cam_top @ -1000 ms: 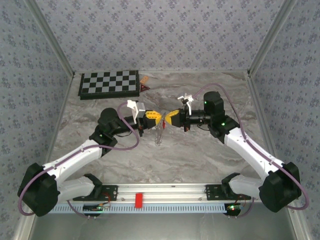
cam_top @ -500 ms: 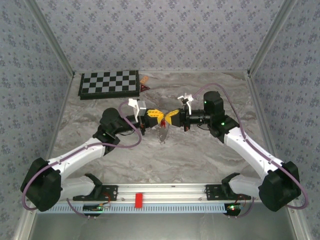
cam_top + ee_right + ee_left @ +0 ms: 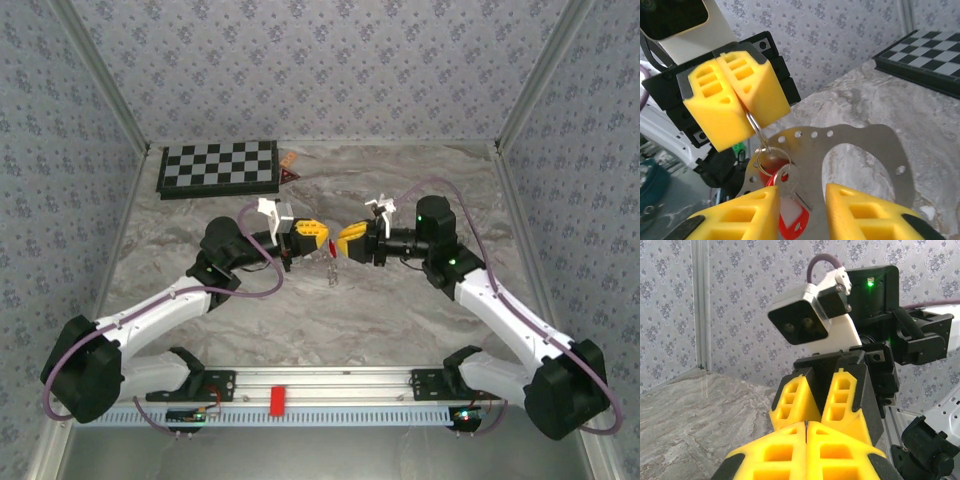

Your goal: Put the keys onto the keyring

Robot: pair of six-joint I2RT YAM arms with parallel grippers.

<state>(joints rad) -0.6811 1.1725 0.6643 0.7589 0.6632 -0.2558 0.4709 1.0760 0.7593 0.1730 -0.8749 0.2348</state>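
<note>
1. Two grippers meet above the middle of the bench (image 3: pixel 400 320) in the top view: left gripper (image 3: pixel 318 238), right gripper (image 3: pixel 346 243), the red key (image 3: pixel 331 247) between them.
2. Left wrist: we see its fingers clamped on the keyring (image 3: pixel 805 425); the right's stand apart, empty.
3. Right wrist: the key hangs from the keyring, so we judge threading done and a handover to the right gripper still to come. No writing legible.

My left fingers (image 3: pixel 312 236) and right fingers (image 3: pixel 350 243) face tip to tip, with the keyring (image 3: pixel 759 134) and keys (image 3: pixel 787 182) dangling in the gap. Bare worktop (image 3: pixel 400 310) lies open all around; the chessboard (image 3: pixel 218 167) fills the far-left corner.
</note>
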